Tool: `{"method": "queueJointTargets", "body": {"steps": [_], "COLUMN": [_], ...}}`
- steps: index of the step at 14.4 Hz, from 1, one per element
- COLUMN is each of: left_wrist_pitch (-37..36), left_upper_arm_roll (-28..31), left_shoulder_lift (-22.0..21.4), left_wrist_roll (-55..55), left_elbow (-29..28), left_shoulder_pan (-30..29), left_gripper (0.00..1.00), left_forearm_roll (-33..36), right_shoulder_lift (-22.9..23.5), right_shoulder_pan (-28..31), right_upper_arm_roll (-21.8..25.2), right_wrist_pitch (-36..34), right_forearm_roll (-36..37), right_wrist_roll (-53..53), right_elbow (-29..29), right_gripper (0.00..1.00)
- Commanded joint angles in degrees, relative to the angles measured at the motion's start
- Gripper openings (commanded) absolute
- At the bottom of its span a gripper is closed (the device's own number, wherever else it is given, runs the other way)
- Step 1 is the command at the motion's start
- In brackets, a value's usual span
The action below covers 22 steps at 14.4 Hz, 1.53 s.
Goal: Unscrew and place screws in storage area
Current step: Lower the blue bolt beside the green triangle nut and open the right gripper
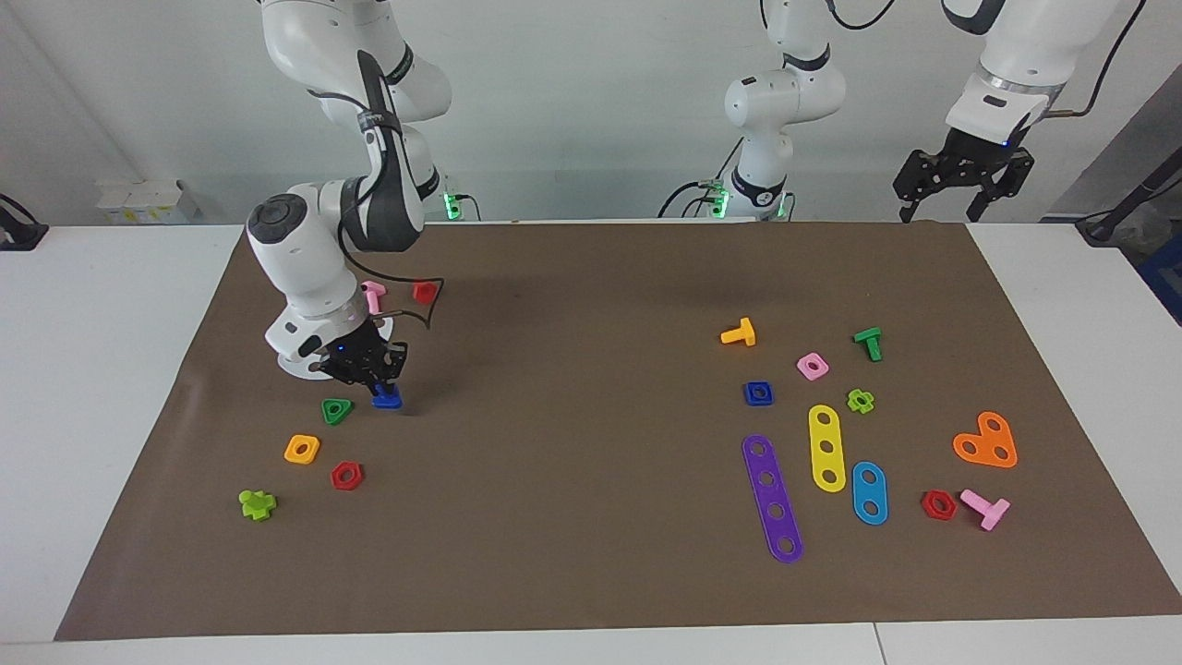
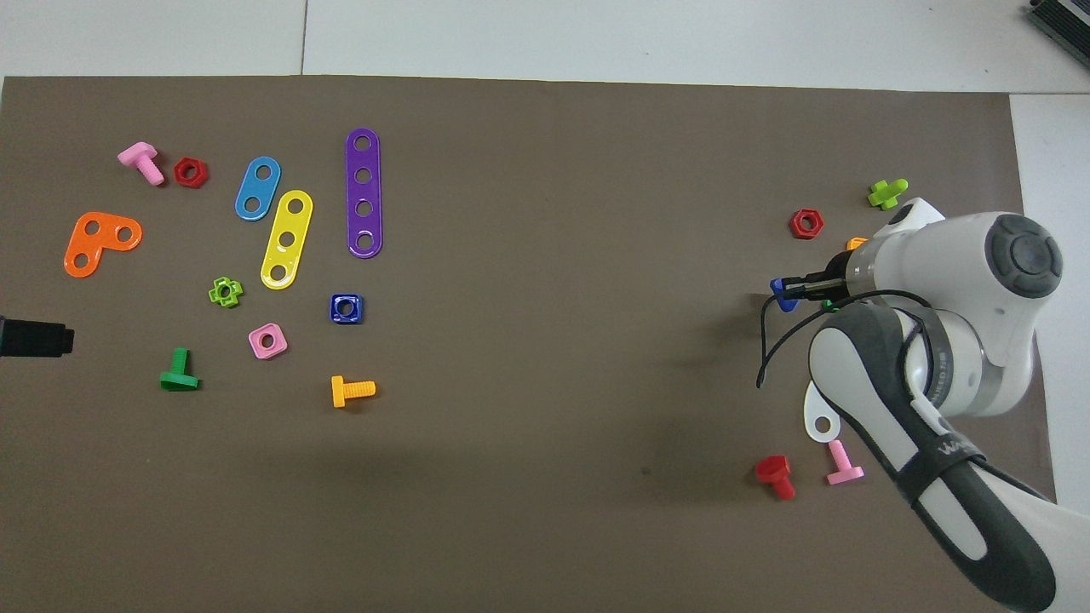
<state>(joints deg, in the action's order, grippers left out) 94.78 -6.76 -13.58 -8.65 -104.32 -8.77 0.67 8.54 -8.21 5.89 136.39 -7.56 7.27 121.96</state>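
My right gripper [image 1: 377, 380] is shut on the small blue screw [image 1: 387, 399] and holds it head down, over the brown mat [image 1: 572, 517]. It also shows in the overhead view [image 2: 783, 294]. It is in the storage area, beside the green triangular nut [image 1: 337, 410] and next to the white curved strip [image 1: 297, 367], which the right arm mostly hides. I cannot tell whether the screw touches the mat. My left gripper [image 1: 960, 180] is open and empty, raised over the mat's edge nearest the robots at the left arm's end.
Around the white strip lie an orange square nut [image 1: 302, 449], red hex nut [image 1: 346, 475], lime cross [image 1: 257, 503], pink bolt [image 1: 372, 296] and red bolt [image 1: 424, 290]. At the left arm's end lie purple [image 1: 772, 497], yellow [image 1: 827, 447] and blue [image 1: 869, 492] strips and a blue square nut [image 1: 758, 393].
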Motion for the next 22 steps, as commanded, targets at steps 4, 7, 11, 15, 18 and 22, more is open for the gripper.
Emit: {"method": "queueJointTargets", "body": {"steps": [4,7,11,15,18,22], "left_wrist_pitch": [-4.6,-5.5,-5.2,-3.7,-3.6,-3.6], "left_upper_arm_roll": [0.1,0.1,0.1,-0.1,-0.1,0.1], "left_shoulder_lift": [6.9,9.1,7.9,6.7,6.7,6.7], "left_wrist_roll": [0.7,0.7,0.7,1.0,2.9,3.3], "left_elbow": [9.7,11.4,8.4,5.8,6.0,6.0], "left_shoulder_pan": [0.2,1.0,1.7,3.0,4.3,4.1], "left_gripper": [1.00,1.00,1.00,1.00,1.00,1.00], "left_forearm_roll": [-0.8,-1.8,-1.9,-1.9,-2.0,-2.0], "right_shoulder_lift": [-0.7,0.0,0.1,-3.0,-7.9,-12.1], "right_shoulder_pan": [0.8,0.7,0.7,1.4,2.9,4.3], "right_upper_arm_roll": [-1.1,-1.1,-1.1,-0.1,0.3,0.5], "right_wrist_pitch": [7.7,8.1,8.0,-5.2,-21.4,-35.5], "right_forearm_roll": [-1.2,-1.2,-1.2,0.1,6.6,9.1], "right_wrist_roll": [2.1,1.9,-0.5,-4.6,-11.4,-13.0], "right_elbow": [5.7,5.6,4.7,-4.1,-11.7,-19.5], "right_gripper": [0.00,0.00,1.00,1.00,1.00,1.00]}}
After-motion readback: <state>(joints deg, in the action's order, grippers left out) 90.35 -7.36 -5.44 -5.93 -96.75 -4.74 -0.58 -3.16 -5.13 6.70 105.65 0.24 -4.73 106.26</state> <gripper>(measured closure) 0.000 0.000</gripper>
